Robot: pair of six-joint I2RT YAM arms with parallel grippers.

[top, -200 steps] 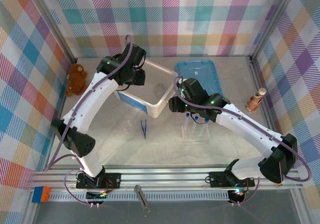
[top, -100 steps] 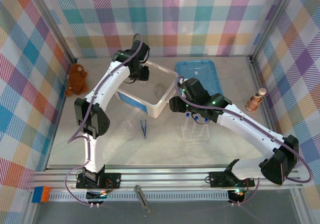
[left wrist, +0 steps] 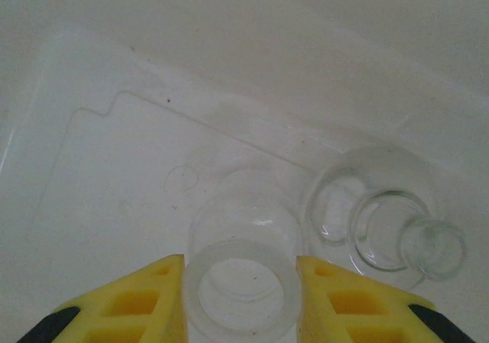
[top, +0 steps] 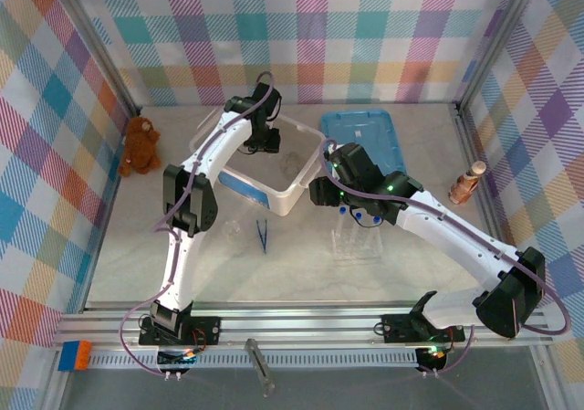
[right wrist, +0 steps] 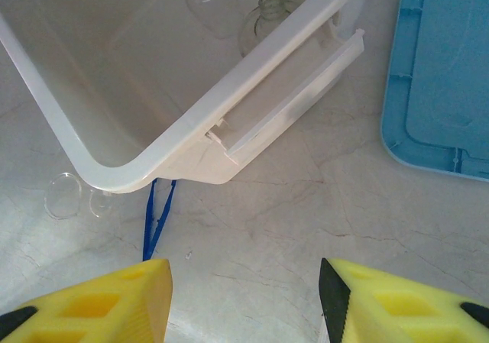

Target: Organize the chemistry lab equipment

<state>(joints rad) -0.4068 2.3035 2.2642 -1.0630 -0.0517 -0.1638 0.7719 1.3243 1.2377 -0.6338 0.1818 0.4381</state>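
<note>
Left pincer (left wrist: 240,293) part open at a round clear glass vessel (left wrist: 243,232), over the floor of the white bin (left wrist: 92,175), just beside a second flask (left wrist: 393,224). Right pincer (right wrist: 244,286) spread open above the bench (right wrist: 306,198), dark-blue tweezers (right wrist: 157,213) lying by the bin's corner.

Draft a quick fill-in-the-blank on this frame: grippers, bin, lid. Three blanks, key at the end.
1. The left gripper is part open at a clear glass vessel in the white bin, and a second glass flask lies ____ that bin.
2. The right gripper has its jaws ____, with nothing between them.
3. The lid lying flat beside the bin is ____ in colour.

Missing words: inside; open; blue.
</note>
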